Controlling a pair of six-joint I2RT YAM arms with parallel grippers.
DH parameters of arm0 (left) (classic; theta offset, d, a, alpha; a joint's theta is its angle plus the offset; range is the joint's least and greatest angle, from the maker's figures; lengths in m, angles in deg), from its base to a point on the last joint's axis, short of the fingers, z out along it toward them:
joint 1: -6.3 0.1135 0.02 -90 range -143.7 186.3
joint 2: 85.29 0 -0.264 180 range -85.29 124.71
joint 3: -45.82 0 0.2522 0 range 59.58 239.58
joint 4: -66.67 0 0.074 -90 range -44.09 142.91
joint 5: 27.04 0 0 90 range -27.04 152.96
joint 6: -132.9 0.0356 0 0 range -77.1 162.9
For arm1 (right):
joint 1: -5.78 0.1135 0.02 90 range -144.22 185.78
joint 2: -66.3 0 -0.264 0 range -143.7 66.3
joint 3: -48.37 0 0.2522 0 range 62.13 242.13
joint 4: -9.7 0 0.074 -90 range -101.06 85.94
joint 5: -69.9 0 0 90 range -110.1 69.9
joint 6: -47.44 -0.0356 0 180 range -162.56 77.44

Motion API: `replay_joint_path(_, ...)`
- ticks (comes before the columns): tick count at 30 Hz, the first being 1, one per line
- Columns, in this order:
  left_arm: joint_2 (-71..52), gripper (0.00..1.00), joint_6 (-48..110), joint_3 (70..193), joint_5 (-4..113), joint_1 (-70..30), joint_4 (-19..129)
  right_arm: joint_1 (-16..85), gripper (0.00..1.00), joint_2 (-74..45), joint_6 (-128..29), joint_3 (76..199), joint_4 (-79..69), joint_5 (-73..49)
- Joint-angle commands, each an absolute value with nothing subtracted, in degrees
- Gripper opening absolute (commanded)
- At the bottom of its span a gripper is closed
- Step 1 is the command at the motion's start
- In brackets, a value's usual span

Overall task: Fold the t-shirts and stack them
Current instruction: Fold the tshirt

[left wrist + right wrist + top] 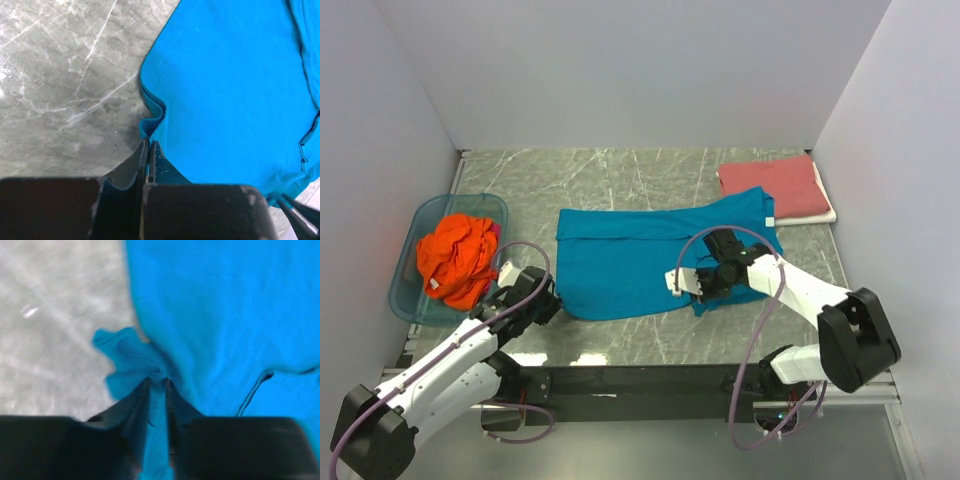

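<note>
A teal t-shirt (650,255) lies spread flat across the middle of the table, with its top edge folded over. My left gripper (548,305) is at the shirt's near left corner, shut, and a small fold of teal cloth (152,117) runs into its tips (149,142). At the near right part of the shirt, my right gripper (692,290) is slightly open and opening around bunched teal cloth (135,357), which fills the narrow gap between its fingers (157,381). A dusty red t-shirt (775,188) lies folded at the back right. A bright orange t-shirt (455,255) sits crumpled in the tub.
A translucent blue plastic tub (402,290) stands at the left edge, close to my left arm. White walls enclose the table on three sides. A white layer (825,214) shows under the red t-shirt. Bare grey marble (650,340) runs along the near edge.
</note>
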State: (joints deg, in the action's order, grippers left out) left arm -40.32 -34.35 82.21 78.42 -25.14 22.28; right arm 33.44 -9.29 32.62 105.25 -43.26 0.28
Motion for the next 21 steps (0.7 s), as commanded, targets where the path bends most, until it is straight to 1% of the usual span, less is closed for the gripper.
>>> replay_joint_path(1, -41.17, 0.0, -33.83, 84.01, 79.57, -25.16, 23.29, 34.08, 0.29, -11.91, 21.72, 107.84, -34.13, -2.43)
replay_joint_path(2, -41.26, 0.0, -33.74, 84.01, 79.66, -25.25, 23.29, 34.08, 0.36, -11.92, 20.21, 107.84, -32.73, -3.57)
replay_joint_path(3, -41.35, 0.0, -33.65, 84.01, 79.74, -25.25, 23.29, 34.0, 0.37, -11.23, 18.46, 107.66, -29.49, -6.71)
replay_joint_path(5, -41.17, 0.0, -33.48, 84.01, 79.83, -25.25, 23.47, 33.65, 0.39, -9.82, 15.9, 107.75, -28.93, -7.71)
replay_joint_path(9, -40.39, 0.0, -33.21, 83.93, 79.4, -25.16, 24.43, 31.72, 0.4, -4.21, 15.89, 109.33, -34.35, -2.9)
replay_joint_path(11, -40.12, 0.0, -32.95, 83.75, 79.13, -25.16, 24.96, 31.19, 0.4, -2.09, 20.09, 109.33, -38.23, 0.79)
replay_joint_path(12, -39.86, 0.0, -32.86, 83.75, 78.96, -25.25, 25.14, 30.92, 0.39, -0.08, 22.37, 109.07, -43.21, 2.64)
replay_joint_path(13, -39.85, 0.0, -32.69, 83.75, 78.87, -25.16, 25.14, 30.49, 0.39, 0.64, 27.53, 108.29, -45.69, 5.79)
replay_joint_path(15, -40.11, 0.0, -32.68, 83.66, 78.78, -25.16, 25.22, 30.57, 0.39, 2.13, 32.13, 106.88, -51.05, 7.31)
replay_joint_path(17, -40.55, 0.0, -32.77, 83.4, 78.78, -25.16, 25.31, 30.57, 0.38, 2.05, 34.87, 104.77, -51.96, 6.88)
replay_joint_path(21, -41.17, 0.0, -32.86, 83.14, 78.52, -25.16, 25.23, 30.57, 0.39, -0.31, 34.52, 101.34, -48.72, 4.33)
